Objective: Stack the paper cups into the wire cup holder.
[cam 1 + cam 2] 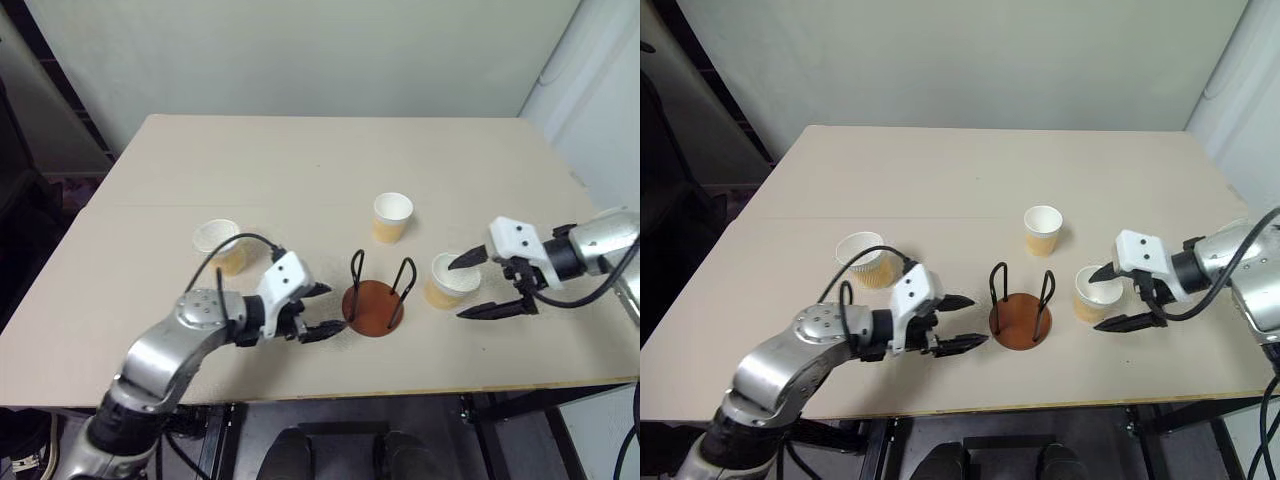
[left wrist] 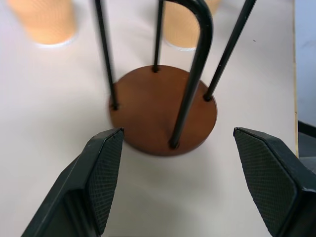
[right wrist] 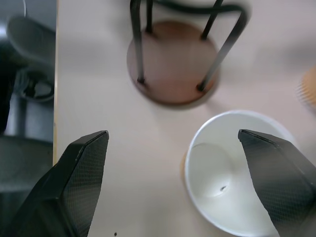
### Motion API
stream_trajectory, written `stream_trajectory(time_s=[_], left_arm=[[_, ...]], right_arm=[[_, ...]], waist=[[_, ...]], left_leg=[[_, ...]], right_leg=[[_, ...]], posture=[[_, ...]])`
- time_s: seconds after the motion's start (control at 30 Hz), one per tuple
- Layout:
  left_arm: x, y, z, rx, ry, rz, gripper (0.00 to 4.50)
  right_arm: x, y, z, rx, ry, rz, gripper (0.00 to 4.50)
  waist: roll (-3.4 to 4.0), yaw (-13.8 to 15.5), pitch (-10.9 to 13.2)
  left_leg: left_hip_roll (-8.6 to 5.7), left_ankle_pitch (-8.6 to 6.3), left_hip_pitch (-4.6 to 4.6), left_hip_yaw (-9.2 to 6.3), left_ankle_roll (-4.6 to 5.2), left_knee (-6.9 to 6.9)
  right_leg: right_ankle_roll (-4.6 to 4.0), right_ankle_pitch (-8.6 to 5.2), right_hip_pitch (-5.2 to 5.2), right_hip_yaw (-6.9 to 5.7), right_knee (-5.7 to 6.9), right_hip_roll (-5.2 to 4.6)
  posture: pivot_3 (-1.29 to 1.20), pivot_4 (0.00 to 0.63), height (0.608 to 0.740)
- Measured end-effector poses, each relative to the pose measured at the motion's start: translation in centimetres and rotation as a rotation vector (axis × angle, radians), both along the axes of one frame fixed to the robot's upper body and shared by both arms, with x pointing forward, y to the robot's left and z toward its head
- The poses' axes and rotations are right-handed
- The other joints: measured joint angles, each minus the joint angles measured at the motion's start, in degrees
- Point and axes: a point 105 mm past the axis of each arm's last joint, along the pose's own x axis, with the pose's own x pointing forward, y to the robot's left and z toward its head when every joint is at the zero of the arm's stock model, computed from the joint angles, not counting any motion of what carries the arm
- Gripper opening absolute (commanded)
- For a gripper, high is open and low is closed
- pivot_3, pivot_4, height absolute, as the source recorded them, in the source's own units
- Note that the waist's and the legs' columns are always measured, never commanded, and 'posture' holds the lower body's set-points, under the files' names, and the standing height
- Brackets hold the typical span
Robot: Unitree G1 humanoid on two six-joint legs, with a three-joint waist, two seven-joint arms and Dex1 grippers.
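My left gripper (image 1: pixel 322 311): black fingers spread wide, nothing between them, hovering low over the table (image 1: pixel 300 160) just beside the wire cup holder (image 1: pixel 377 302), on the side toward the table's left edge, tips pointed at the holder's base. In the left wrist view the holder's brown disc sits straight ahead between the two finger pads (image 2: pixel 103 177), with its four black wire legs rising from it. My right gripper (image 1: pixel 480 287): fingers also wide apart, gripping nothing, one finger above the rim of the nearest paper cup (image 1: pixel 449 280) and the other just on the front-edge side of that cup; I cannot tell whether either finger touches it. That cup stands upright, mouth up, just beside the holder on the side toward the table's right edge, near the front edge; the right wrist view looks down into its white inside. Wire cup holder: upright, no cup in it, near the middle of the table's front edge. Second paper cup (image 1: pixel 392 218): upright, behind the holder toward the table's centre, apart from it. Third paper cup (image 1: pixel 221 246): upright, toward the left edge, behind my left arm, partly hidden by a black cable.
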Motion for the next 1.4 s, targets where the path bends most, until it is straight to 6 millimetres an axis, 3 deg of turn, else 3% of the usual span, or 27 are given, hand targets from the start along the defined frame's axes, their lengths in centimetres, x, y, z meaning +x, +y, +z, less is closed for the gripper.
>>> stream_trajectory(time_s=[0.07, 0.23, 0.3, 0.37, 0.4, 0.53, 0.8, 0.93, 1.07, 1.13, 1.37, 1.4], left_arm=[[0.4, 1.4, 1.8, -0.060, -0.037, 0.047, 3.83], [0.4, 3.7, 6.2, -0.109, -0.131, 0.041, 3.83], [-0.4, 4.4, 8.6, -0.084, -0.170, -0.014, 3.83], [-1.4, 4.9, 9.5, -0.021, -0.176, -0.063, 3.83], [-1.8, 5.1, 9.5, 0.016, -0.168, -0.080, 3.83], [-1.9, 6.3, 8.5, 0.124, -0.132, -0.074, 3.83], [-0.9, 8.2, 8.6, 0.182, -0.169, -0.017, 3.83], [-0.9, 8.1, 8.4, 0.184, -0.172, -0.031, 3.83], [-0.9, 7.8, 8.2, 0.186, -0.166, -0.048, 3.83], [-0.9, 7.8, 8.2, 0.186, -0.169, -0.046, 3.83], [-1.4, 7.7, 7.3, 0.195, -0.140, -0.045, 3.83], [-1.3, 7.8, 7.3, 0.195, -0.142, -0.040, 3.83]], right_arm=[[0.1, 0.2, -0.9, -0.022, 0.010, 0.008, 3.47], [0.6, 0.3, -1.7, -0.059, 0.004, 0.012, 1.58], [0.6, 0.6, -1.4, -0.055, -0.005, 0.024, 0.82], [0.6, 0.7, -1.3, -0.058, -0.013, 0.036, 0.12], [0.5, 0.8, -1.1, -0.058, -0.019, 0.045, 0.03], [-0.3, 1.5, 0.8, -0.003, -0.032, 0.099, 0.03], [-1.9, 3.5, 11.9, 0.247, -0.234, 0.212, 0.03], [-2.8, 5.9, 14.4, 0.347, -0.285, 0.324, 0.03], [-2.9, 8.2, 12.7, 0.345, -0.230, 0.398, 0.03], [-2.5, 9.1, 10.5, 0.297, -0.196, 0.407, 0.03], [-1.3, 9.3, 6.3, 0.145, -0.198, 0.407, 0.03], [-1.1, 9.4, 5.9, 0.133, -0.203, 0.405, 0.20]], waist=[[0.00, 0.0, 0.0], [0.00, -0.1, 0.0], [-0.01, -0.2, 0.0], [0.00, -0.4, 0.0], [0.01, -0.4, 0.0], [-0.03, -0.6, 0.0], [-0.05, -1.5, 0.0], [-0.05, -2.0, 0.0], [-0.06, -2.1, 0.0], [-0.06, -2.1, 0.0], [-0.07, -2.2, 0.0], [-0.07, -2.2, 0.0]], left_leg=[[0.02, 0.00, 0.05, -0.02, 0.01, -0.01], [0.07, 0.00, 0.07, -0.07, 0.01, -0.04], [0.09, -0.01, 0.10, -0.08, 0.00, -0.14], [0.05, -0.03, 0.12, -0.02, -0.01, -0.26], [0.04, -0.04, 0.13, 0.04, -0.02, -0.35], [0.05, -0.06, -0.01, 0.23, -0.04, -0.50], [0.10, -0.06, -0.05, 0.61, -0.03, -0.67], [0.15, -0.07, -0.07, 0.61, -0.01, -0.73], [0.29, -0.10, -0.10, 0.58, 0.01, -0.74], [0.41, -0.12, -0.12, 0.47, 0.01, -0.72], [0.42, -0.33, -0.18, -0.04, -0.16, -0.65], [0.43, -0.34, -0.18, -0.05, -0.16, -0.65]], right_leg=[[-0.02, 0.00, 0.01, 0.05, 0.04, 0.00], [-0.09, 0.03, -0.04, 0.46, 0.05, 0.01], [-0.13, 0.02, -0.08, 0.53, 0.02, 0.04], [-0.14, 0.01, -0.17, 0.70, 0.02, 0.05], [-0.12, 0.01, -0.23, 0.83, 0.01, 0.05], [-0.15, -0.02, -0.56, 1.10, 0.01, 0.09], [-0.41, -0.18, -0.88, 1.45, 0.03, 0.14], [-0.44, -0.18, -1.04, 1.51, 0.10, 0.18], [-0.49, -0.16, -1.14, 1.51, 0.15, 0.21], [-0.57, -0.10, -1.17, 1.51, 0.16, 0.17], [-0.55, 0.07, -1.34, 1.49, 0.20, 0.14], [-0.55, 0.09, -1.35, 1.49, 0.21, 0.15]], posture=[[0.00, 0.150, 0.740], [0.00, 0.150, 0.740], [0.00, 0.150, 0.740], [0.00, 0.150, 0.740], [0.00, 0.150, 0.740], [0.00, 0.150, 0.740], [0.00, 0.150, 0.740], [0.00, 0.150, 0.740], [0.00, 0.150, 0.740], [0.00, 0.150, 0.740], [0.00, 0.150, 0.740], [0.00, 0.150, 0.740]])
